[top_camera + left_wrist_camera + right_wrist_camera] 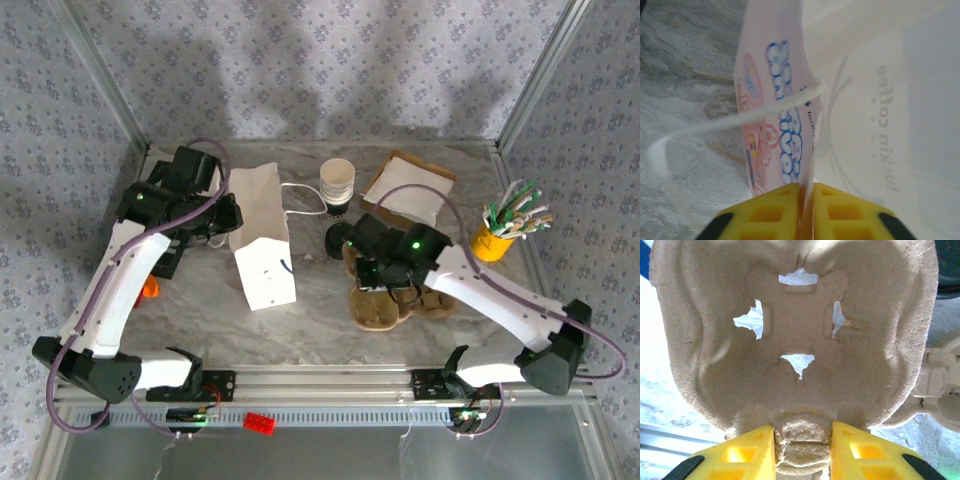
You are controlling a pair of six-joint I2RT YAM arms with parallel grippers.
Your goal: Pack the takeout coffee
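the left end effector sits left of centre in the top view. its yellow fingers are pressed together on one thin wall of the white paper bag, which stands upright on the surface at centre left. in the left wrist view the pinched edge runs up from the bottom centre, with the bag's cord handle looping off to the left.

the right end effector, right of centre, is closed on the narrow bridge between the two wells of the moulded cup carrier. in the right wrist view the carrier spreads across the frame above the grip. the paper cup stands at upper centre. a dark round piece, likely its lid, lies just below it, close to the carrier.

the risks, as i judge them:
- the bag is held by a single sheet of paper, so a sideways pull could tear it or let it slide out, and the mouth would fall shut.
- the carrier is held by its narrow middle bridge, so it may flex or swing when moved.
- a swinging carrier could clip the cup or catch the bag's rim on the way in.
- the loose handle could snag on it.
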